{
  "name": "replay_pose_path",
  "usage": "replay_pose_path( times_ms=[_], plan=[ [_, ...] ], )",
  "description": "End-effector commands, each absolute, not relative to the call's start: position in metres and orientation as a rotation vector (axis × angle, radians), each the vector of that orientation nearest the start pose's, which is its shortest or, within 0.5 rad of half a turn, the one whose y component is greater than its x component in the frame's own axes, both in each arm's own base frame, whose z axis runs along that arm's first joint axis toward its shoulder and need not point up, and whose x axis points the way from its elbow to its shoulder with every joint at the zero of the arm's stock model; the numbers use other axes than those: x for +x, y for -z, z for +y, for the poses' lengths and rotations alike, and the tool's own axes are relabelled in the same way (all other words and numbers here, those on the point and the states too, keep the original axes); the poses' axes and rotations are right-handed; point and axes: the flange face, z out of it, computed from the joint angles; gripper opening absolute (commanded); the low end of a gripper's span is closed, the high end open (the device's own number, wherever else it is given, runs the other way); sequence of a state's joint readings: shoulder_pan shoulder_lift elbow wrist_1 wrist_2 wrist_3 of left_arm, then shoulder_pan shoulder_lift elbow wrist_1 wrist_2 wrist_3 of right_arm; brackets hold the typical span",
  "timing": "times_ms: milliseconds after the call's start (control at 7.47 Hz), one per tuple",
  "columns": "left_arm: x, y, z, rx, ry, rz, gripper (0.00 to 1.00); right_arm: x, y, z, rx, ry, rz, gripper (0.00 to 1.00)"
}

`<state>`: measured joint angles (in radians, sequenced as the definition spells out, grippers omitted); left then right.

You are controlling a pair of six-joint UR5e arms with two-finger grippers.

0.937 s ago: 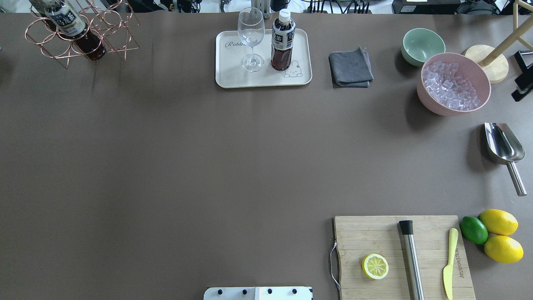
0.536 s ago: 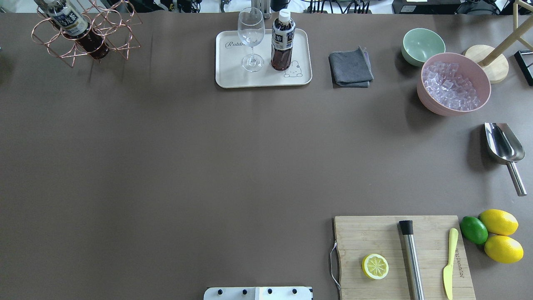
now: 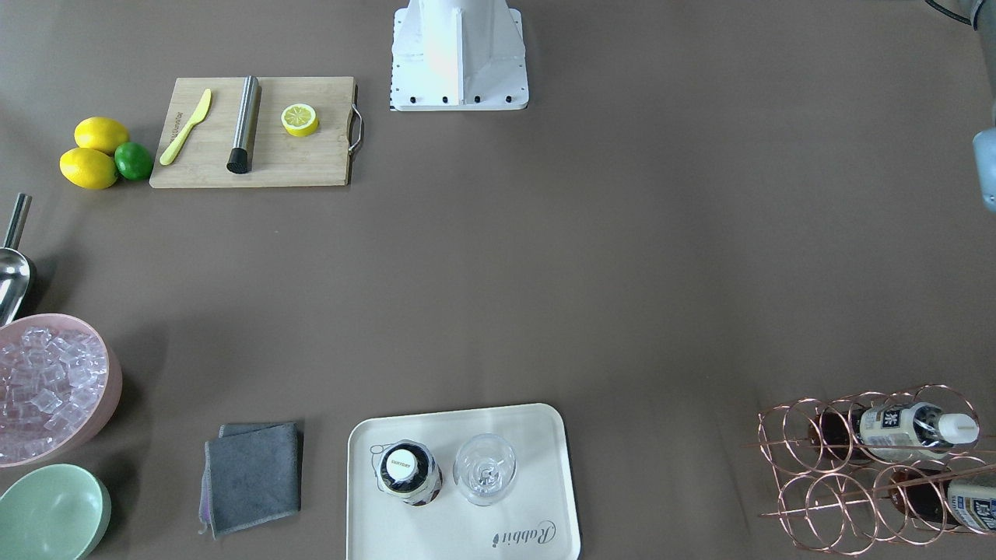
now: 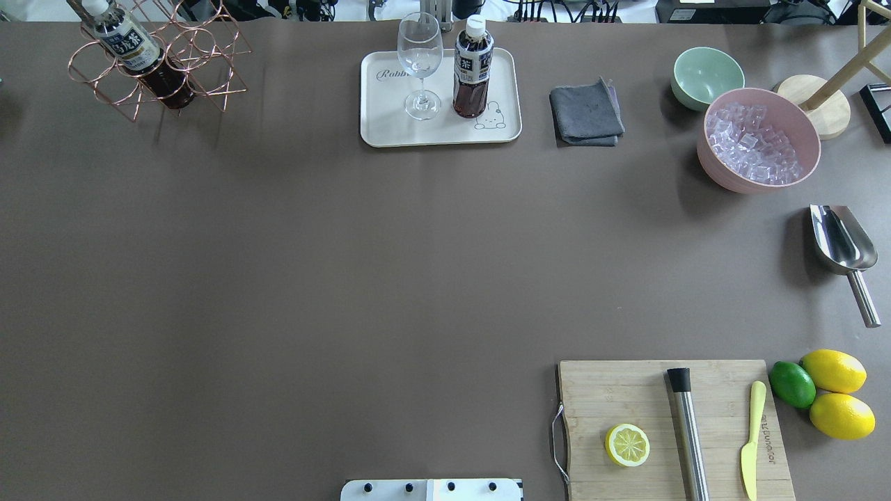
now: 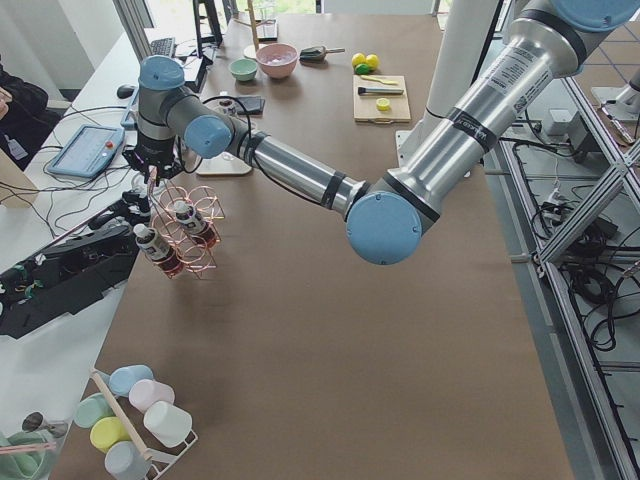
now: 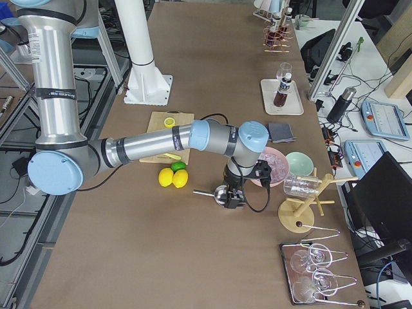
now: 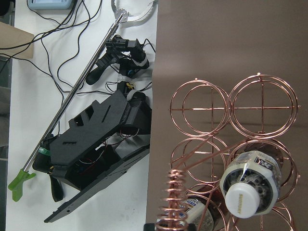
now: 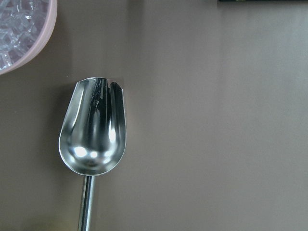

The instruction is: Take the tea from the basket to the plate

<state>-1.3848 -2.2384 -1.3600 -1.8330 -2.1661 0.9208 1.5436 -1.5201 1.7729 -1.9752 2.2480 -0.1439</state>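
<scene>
**Tea on plate, two more in basket**

One tea bottle [image 4: 473, 69] stands upright on the plate [image 4: 390, 125] beside a wine glass [image 4: 420, 62]; two more sit in the basket [image 7: 228, 109]. The left gripper [image 5: 152, 170] is at its handle top, the right gripper [image 6: 233, 193] above a scoop [image 8: 92, 127]; the left is closed on the handle, the jaw state of the right cannot be told

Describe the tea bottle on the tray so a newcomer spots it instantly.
Find the cream rectangular tray with the bear drawing at the table's top edge in the overhead view. Two things stand on it: a wine glass and the tea bottle, dark brown with a white cap. The other tea bottles sit in the copper wire basket.
</scene>
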Motion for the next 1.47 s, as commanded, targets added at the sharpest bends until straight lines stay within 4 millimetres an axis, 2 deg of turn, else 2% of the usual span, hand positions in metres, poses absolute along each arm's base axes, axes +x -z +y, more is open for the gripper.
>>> replay_pose_path(
  times_ms=[0, 402, 669, 1205, 1339],
  plan=[
    [0.071, -0.32, -0.731, 0.931, -1.26, 0.308, 0.0, 0.072, -0.582, -0.487, -0.093, 0.085, -0.684, 1.0],
    [0.071, -0.331, -0.728, 0.921, -1.263, 0.317, 0.0, 0.073, -0.588, -0.484, -0.108, 0.072, -0.684, 1.0],
    [0.069, -0.349, -0.719, 0.903, -1.26, 0.325, 0.0, 0.074, -0.585, -0.485, -0.103, 0.068, -0.685, 1.0],
    [0.069, -0.356, -0.721, 0.887, -1.256, 0.327, 0.0, 0.077, -0.585, -0.484, -0.101, 0.062, -0.687, 1.0],
    [0.069, -0.357, -0.721, 0.882, -1.252, 0.326, 0.11, 0.077, -0.587, -0.483, -0.104, 0.061, -0.687, 1.0]
  ],
)
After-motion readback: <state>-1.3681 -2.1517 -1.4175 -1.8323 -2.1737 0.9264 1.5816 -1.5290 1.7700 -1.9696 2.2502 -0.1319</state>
